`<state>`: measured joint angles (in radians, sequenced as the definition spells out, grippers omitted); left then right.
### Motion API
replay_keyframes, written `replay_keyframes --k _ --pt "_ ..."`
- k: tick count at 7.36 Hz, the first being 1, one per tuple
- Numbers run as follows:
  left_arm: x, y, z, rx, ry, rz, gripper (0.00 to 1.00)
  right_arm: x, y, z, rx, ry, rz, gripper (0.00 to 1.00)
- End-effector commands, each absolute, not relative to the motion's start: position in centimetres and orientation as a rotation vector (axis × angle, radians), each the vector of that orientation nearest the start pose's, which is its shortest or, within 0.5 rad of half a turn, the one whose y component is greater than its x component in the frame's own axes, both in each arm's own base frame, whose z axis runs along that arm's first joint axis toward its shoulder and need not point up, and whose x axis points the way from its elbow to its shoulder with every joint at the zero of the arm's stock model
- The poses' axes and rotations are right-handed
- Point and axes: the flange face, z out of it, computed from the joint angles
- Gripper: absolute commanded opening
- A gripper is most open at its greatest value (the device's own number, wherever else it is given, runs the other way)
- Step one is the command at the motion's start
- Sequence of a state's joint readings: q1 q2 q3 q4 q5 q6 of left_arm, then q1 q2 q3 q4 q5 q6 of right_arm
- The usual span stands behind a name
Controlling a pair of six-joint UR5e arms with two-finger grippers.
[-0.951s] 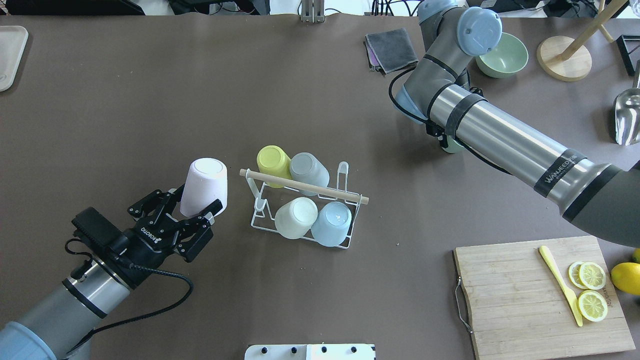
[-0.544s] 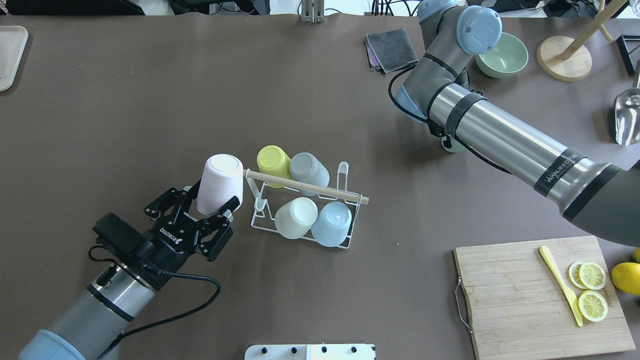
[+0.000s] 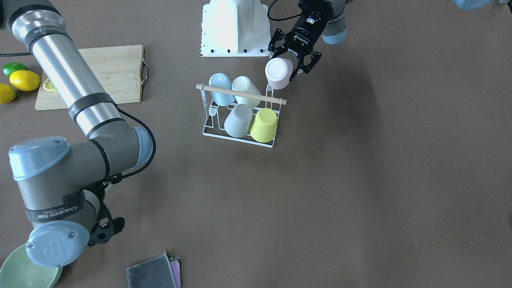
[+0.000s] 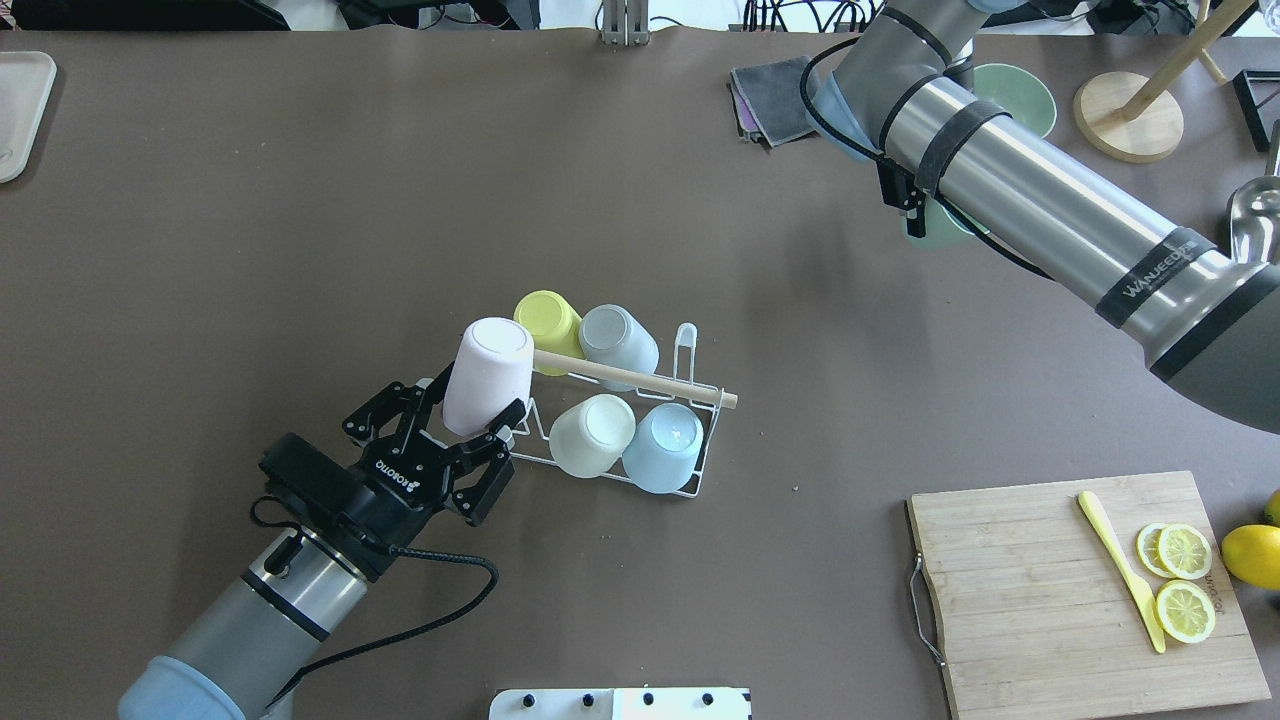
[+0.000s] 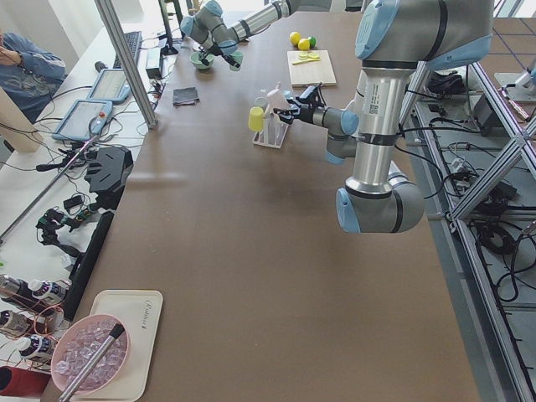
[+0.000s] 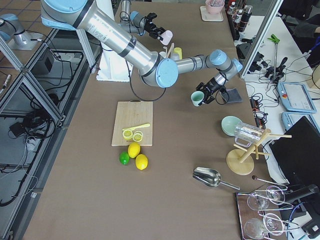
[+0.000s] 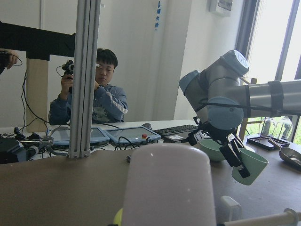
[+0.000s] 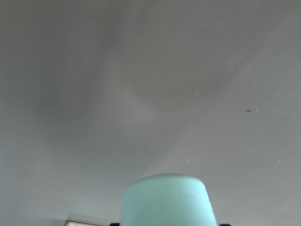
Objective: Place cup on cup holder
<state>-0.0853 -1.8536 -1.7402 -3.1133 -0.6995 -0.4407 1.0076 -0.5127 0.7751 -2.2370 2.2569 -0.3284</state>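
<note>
**Pink cup held at the rack's open end, mint cup held up across the counter**

From overhead, the left pincer is clamped on the sides of a pink cup. The cup is tilted with its closed bottom up, and it covers the end of the cup holder nearest that arm, hiding the tip of the wooden rod. The front-facing camera separates what the overhead view merges. There the pink cup sits on the robot's side of the rod's end, above an upright prong of the cup holder, with the left pincer behind it. No view shows whether the cup touches the prong.

Four cups already sit inverted on the prongs. On the far row from the robot are a yellow cup and a grey cup. On the near row are a cream cup and a light blue cup.

The overhead and front-facing views almost hide the right pincer under its own arm. The left wrist camera looks past the pink cup and shows it plainly. The right pincer is closed on a mint-green cup held clear of the counter. An operator sits behind it. The right wrist camera shows only the mint-green cup's closed bottom over bare counter. The right-end camera places that cup beside a folded grey cloth, well apart from the rack.
</note>
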Motion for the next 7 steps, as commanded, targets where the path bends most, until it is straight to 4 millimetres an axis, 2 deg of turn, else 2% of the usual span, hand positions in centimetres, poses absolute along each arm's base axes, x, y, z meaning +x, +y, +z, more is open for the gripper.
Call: replay_keyframes --k 1,2,3,4,5,7 --pt "48.2 -25.1 28.0 1.440 1.143 -0.138 0.56 -34.2 -73.4 30.8 -0.304 -0.727 -0.741 0.00" --pt "48.8 -25.1 28.2 1.437 1.138 -0.132 0.56 -32.6 -73.2 28.3 -0.233 -0.768 -0.739 0.00" --pt "49.4 -25.2 28.3 1.436 1.135 -0.130 0.56 -31.6 -72.3 26.6 -0.172 -0.824 -0.745 0.00" --pt "49.9 -25.2 28.5 1.432 1.131 -0.127 0.56 -31.4 -71.5 25.8 -0.140 -0.876 -0.747 0.00" --pt "50.0 -25.2 28.5 1.431 1.132 -0.128 0.56 -30.3 -71.6 25.8 -0.077 -0.927 -0.748 0.00" --pt "50.2 -25.2 28.8 1.431 1.123 -0.118 0.57 -29.9 -72.0 26.0 0.023 -1.035 -0.759 0.00"
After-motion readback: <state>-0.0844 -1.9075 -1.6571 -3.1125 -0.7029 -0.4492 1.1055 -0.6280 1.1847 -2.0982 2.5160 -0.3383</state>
